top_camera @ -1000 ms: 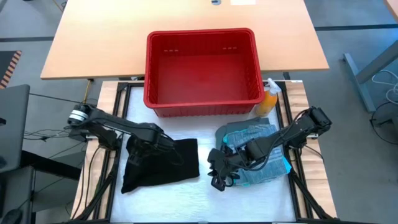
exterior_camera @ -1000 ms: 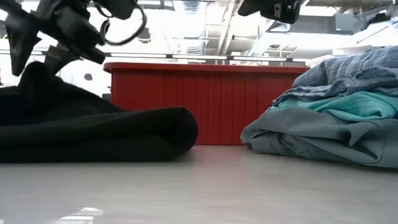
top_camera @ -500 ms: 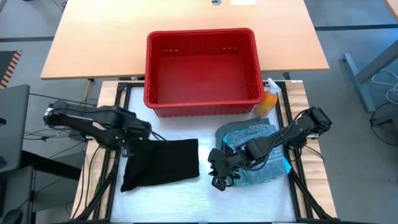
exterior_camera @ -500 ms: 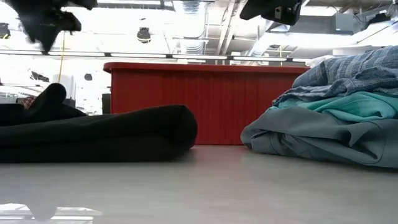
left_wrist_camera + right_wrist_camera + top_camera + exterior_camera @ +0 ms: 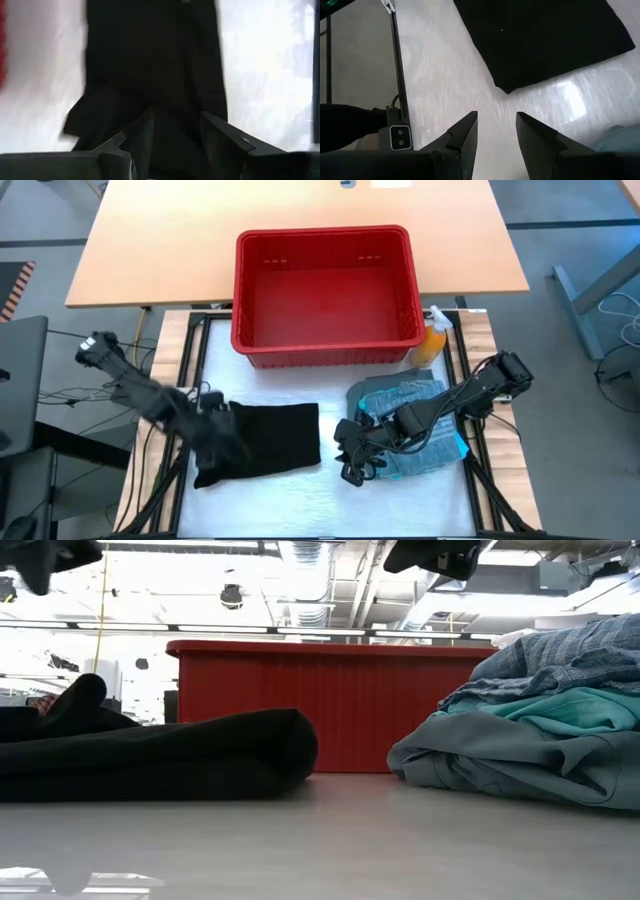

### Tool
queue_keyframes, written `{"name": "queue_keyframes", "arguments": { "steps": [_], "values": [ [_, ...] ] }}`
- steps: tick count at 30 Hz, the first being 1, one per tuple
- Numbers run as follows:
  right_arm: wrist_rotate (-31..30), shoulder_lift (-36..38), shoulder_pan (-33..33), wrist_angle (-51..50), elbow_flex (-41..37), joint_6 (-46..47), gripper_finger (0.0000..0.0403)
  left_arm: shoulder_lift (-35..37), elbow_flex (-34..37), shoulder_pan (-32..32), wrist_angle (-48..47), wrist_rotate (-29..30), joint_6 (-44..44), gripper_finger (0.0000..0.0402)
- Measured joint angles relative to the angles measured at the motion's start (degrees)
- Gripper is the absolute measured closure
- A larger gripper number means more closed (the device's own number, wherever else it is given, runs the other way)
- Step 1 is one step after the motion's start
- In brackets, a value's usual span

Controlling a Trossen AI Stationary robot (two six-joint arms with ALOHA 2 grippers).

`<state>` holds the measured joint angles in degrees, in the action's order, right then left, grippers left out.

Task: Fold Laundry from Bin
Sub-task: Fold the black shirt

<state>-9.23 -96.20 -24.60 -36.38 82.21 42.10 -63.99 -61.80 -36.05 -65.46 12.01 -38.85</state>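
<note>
Change: over the last sec the left arm swung off the black garment [image 5: 262,442], out toward the table's left edge, then back; left gripper [image 5: 212,442] is now raised over the garment's left end.
Left gripper: fingers apart w/ a gap, nothing between them in the wrist view; picture is motion-blurred, but the gripper is clear of the cloth.
Right gripper [image 5: 352,462]: unmoved, between garment and pile; fingers part-open, empty, above bare table.
Garment: flat, folded over, in front of the bin [image 5: 325,350].
Bin: red, looks empty.
Pile [image 5: 425,425]: striped, teal, grey-green cloth stacked at right, by the orange bottle [image 5: 433,340].
Meaning: prob. a regrip for the next fold.
</note>
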Motion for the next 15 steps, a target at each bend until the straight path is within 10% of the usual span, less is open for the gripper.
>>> {"name": "queue_keyframes", "arguments": {
  "steps": [6, 15],
  "values": [
    [-0.3, 0.0, 0.6, 0.0, 0.0, -2.6, 0.0241, -5.2, 8.5, -9.4, 13.4, 7.9, 7.4, 0.0270],
    [0.0, 0.0, 2.3, 0.0, 0.0, -4.7, 0.0241, -18.0, 11.2, -6.0, 17.5, 9.1, 11.2, 0.0313]
  ]
}}
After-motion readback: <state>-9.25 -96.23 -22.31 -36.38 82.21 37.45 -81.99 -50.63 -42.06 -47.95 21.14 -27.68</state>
